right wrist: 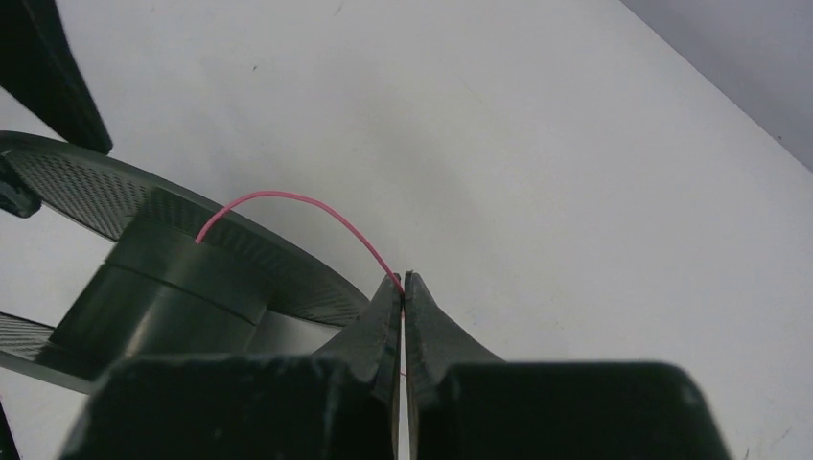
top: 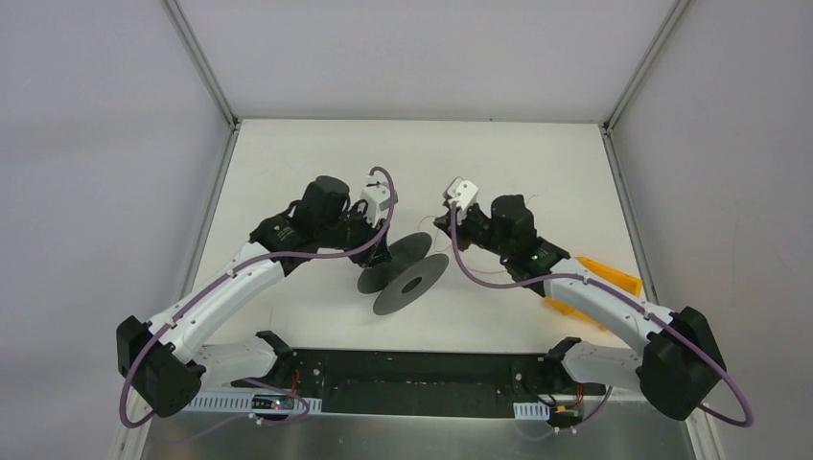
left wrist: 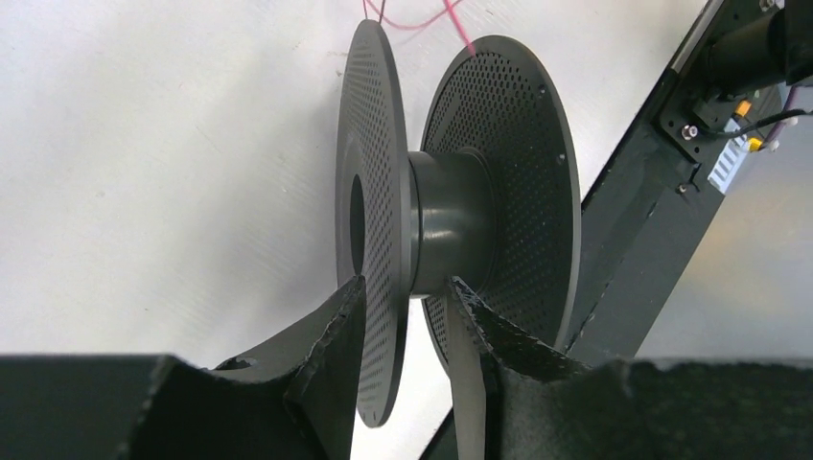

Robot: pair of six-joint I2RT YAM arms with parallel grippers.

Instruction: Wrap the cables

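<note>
Your left end effector (left wrist: 406,284) has its fingers apart, straddling the rim of one flange of the dark grey perforated two-flanged spool (left wrist: 451,220), which sits near the middle of the white table (top: 316,163). Your right end effector (right wrist: 404,279) is pressed together on the thin pink thread-like wire (right wrist: 288,195), which arcs from its tips over to the spool's hub between the flanges. Bare table spreads beyond the spool to the far walls, and an orange plastic piece (top: 604,273) lies at the right edge beside the right arm.
</note>
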